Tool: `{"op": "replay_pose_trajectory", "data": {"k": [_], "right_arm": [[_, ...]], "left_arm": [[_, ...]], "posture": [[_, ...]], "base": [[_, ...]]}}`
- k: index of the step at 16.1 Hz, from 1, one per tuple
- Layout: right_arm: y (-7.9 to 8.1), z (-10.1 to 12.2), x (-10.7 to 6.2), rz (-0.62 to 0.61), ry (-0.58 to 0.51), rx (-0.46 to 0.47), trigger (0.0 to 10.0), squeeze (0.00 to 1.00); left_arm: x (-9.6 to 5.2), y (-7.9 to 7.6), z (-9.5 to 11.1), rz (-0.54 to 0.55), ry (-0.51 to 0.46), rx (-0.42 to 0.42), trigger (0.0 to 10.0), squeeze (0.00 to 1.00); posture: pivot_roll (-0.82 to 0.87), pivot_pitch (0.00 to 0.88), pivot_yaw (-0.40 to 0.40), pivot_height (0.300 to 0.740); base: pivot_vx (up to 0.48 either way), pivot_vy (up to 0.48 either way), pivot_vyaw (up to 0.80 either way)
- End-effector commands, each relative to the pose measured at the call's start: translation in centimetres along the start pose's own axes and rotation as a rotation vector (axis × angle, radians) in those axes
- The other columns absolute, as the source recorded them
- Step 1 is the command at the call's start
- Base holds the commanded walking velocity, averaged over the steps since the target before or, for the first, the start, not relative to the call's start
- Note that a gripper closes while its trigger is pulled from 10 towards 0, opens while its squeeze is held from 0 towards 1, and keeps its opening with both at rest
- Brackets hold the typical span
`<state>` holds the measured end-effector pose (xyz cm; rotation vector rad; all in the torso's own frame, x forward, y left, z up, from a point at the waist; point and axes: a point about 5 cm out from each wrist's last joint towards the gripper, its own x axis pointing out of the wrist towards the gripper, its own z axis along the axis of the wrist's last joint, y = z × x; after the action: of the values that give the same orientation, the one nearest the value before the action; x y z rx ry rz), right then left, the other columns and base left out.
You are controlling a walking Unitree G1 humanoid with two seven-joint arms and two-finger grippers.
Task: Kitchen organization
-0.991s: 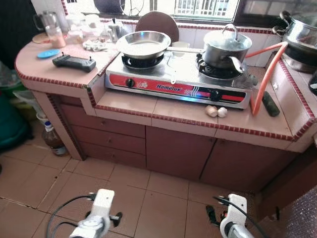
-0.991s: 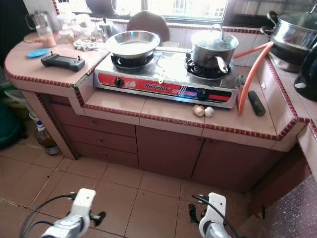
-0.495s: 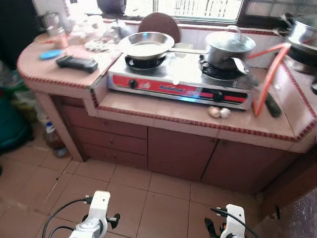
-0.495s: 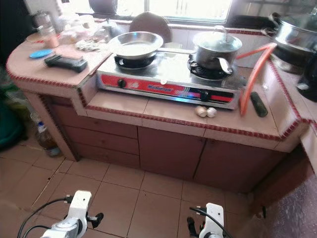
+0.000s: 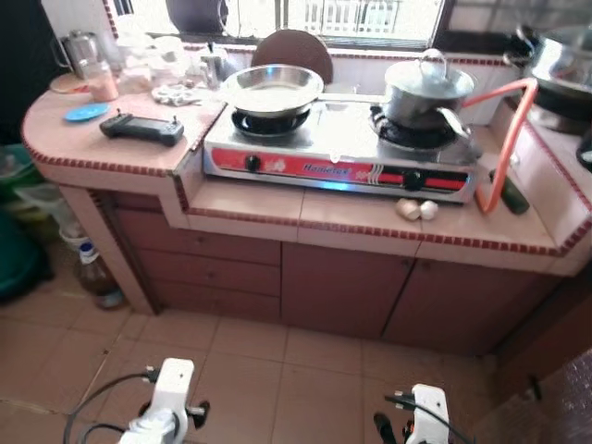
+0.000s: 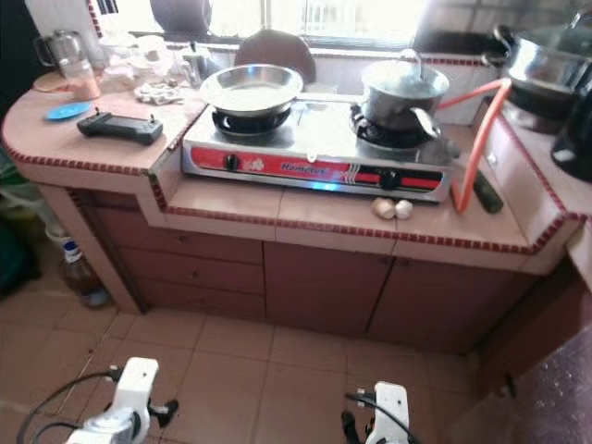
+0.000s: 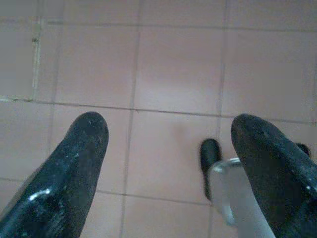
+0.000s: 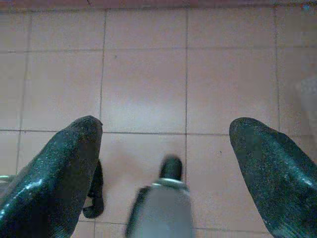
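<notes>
Left eye view: pink tiled tabletop (image 5: 250, 199) carrying a two-burner gas stove (image 5: 338, 153), steel frying pan (image 5: 271, 88) on the near-left burner, lidded steel pot (image 5: 427, 90) on the right one. Orange hose (image 5: 504, 139) curving down beside the stove; two garlic bulbs (image 5: 417, 209) just in front of it. Black remote-like device (image 5: 142, 129) and blue lid (image 5: 86, 112) on the raised left wing, jars and cups crowded behind. Plastic bottle (image 5: 92, 273) standing on the floor (image 5: 277, 370) by the drawers. Both arms hanging low at the bottom edge.

Right eye view: same scene shifted, with more of a large steel pot (image 6: 546, 60) at far right and a dark kettle-like shape (image 6: 573, 139) at the edge.

Left wrist view: left claw (image 7: 171, 136) released, black fingers spread wide over bare floor tiles, holding nothing; part of the robot's foot below.

Right wrist view: right claw (image 8: 166, 134) likewise released and empty, fingers well apart above the tiles.
</notes>
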<state>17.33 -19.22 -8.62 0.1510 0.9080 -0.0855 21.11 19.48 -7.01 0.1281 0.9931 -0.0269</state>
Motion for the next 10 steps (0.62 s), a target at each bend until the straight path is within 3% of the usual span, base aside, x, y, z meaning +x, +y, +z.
{"op": "replay_pose_trajectory", "data": {"k": [1,4,10], "right_arm": [[-0.04,0.01,0.02,-0.004,0.007,-0.008,10.0,0.00],[-0.08,-0.19,-0.03,-0.007,0.012,-0.015,10.0,0.00],[-0.03,-0.39,-0.06,-0.008,0.019,-0.026,10.0,0.00]], "left_arm": [[-0.01,-0.34,-0.54,-0.015,0.024,0.006,10.0,0.00],[-0.01,-0.29,-0.47,-0.015,0.024,0.027,10.0,0.00],[-0.01,-0.35,-0.44,-0.028,0.018,0.063,10.0,0.00]], "posture": [[0.17,0.000,-0.032,0.740],[0.17,0.000,-0.031,0.740],[0.17,0.000,-0.029,0.740]], "base": [[0.000,0.480,0.00],[0.000,0.284,0.00],[0.000,0.000,0.00]]}}
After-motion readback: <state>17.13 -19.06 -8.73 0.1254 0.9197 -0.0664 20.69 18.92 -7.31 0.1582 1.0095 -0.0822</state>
